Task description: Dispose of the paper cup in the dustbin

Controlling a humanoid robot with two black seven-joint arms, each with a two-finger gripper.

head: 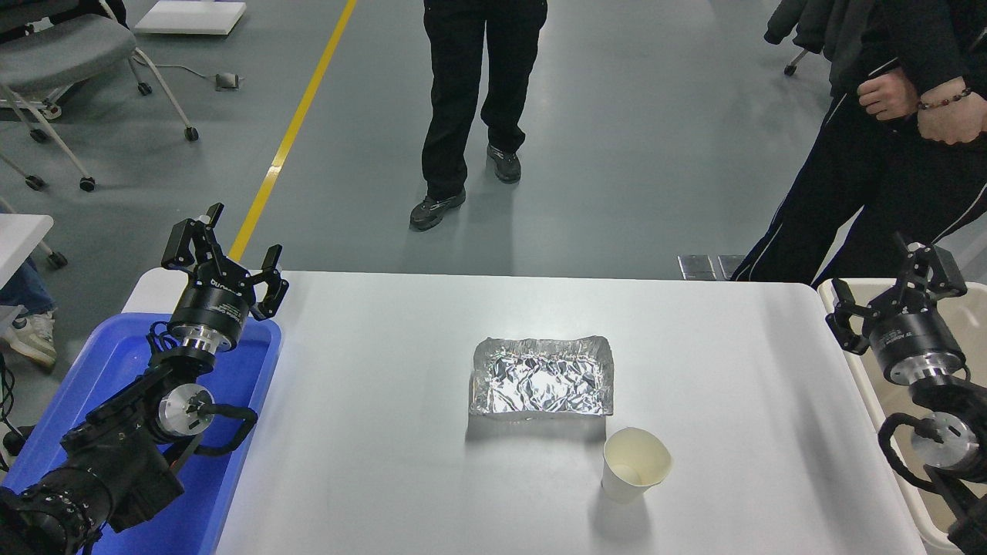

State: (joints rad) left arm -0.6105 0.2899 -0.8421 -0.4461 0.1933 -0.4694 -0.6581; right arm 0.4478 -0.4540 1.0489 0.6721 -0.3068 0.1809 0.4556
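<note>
The paper cup (635,464), small and cream-white, stands upright on the white table (370,462), just in front of the right corner of the foil tray. The beige dustbin (973,308) stands off the table's right edge, partly hidden by my right arm. My right gripper (894,290) is open and empty above the bin's near rim, far to the right of the cup. My left gripper (222,256) is open and empty, parked at the left over the blue tub.
A crinkled silver foil tray (543,378) sits mid-table. A bright blue tub (116,362) stands at the table's left edge. One person (478,100) stands beyond the far edge, another (887,154) at the far right corner near the bin.
</note>
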